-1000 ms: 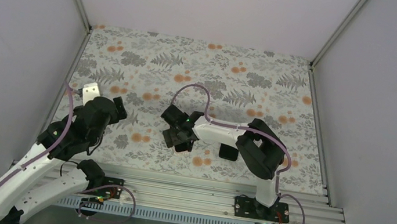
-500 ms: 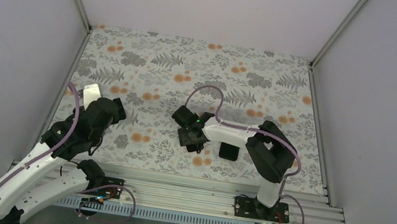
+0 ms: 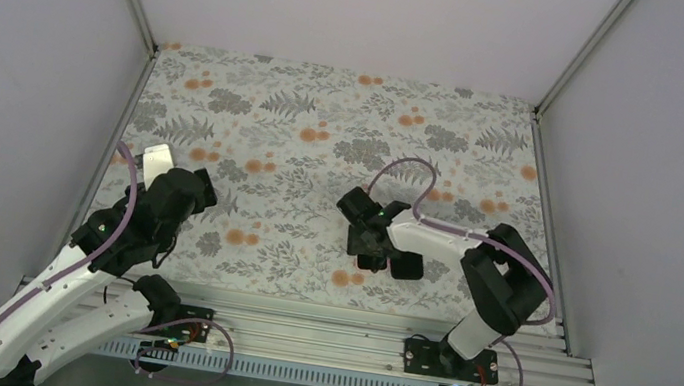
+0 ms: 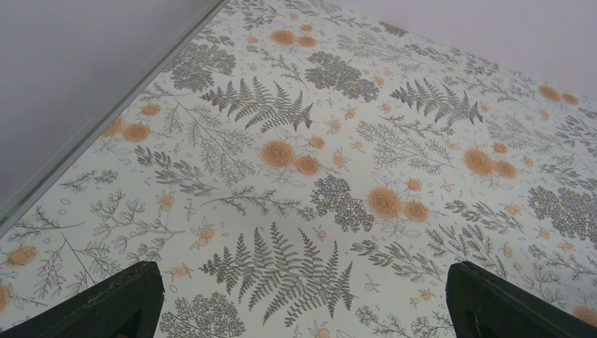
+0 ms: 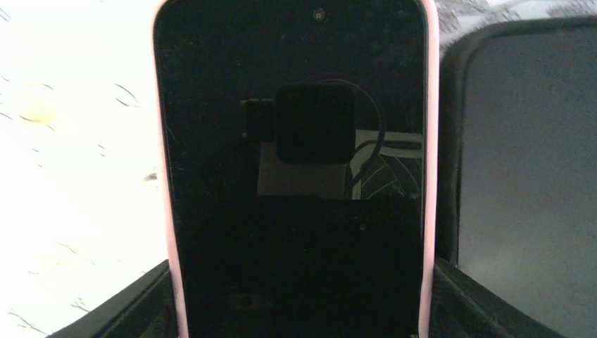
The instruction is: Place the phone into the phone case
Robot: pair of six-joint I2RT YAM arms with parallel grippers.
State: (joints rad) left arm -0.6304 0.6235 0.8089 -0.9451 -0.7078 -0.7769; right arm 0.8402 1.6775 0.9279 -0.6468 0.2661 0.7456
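Note:
The phone [image 5: 296, 176], a black screen with a pink rim, fills the right wrist view, screen toward the camera. My right gripper [image 5: 299, 299] is shut on it, one finger pressed on each pink long edge. The black phone case [image 5: 528, 162] lies just right of the phone, its raised rim next to the phone's edge. In the top view the right gripper [image 3: 367, 239] hangs over the table's near middle, with the case [image 3: 406, 266] touching its right side; the phone is mostly hidden under it. My left gripper [image 4: 303, 299] stands open over bare floral cloth, at the table's left [image 3: 200, 189].
The floral tablecloth [image 3: 327, 130] covers the table. Grey walls close in the left, back and right sides, and a metal rail [image 3: 321, 316] runs along the near edge by the arm bases.
The right arm has carried the phone to the right, up against the case, and its jaws narrowed onto the phone. The left arm has barely moved.

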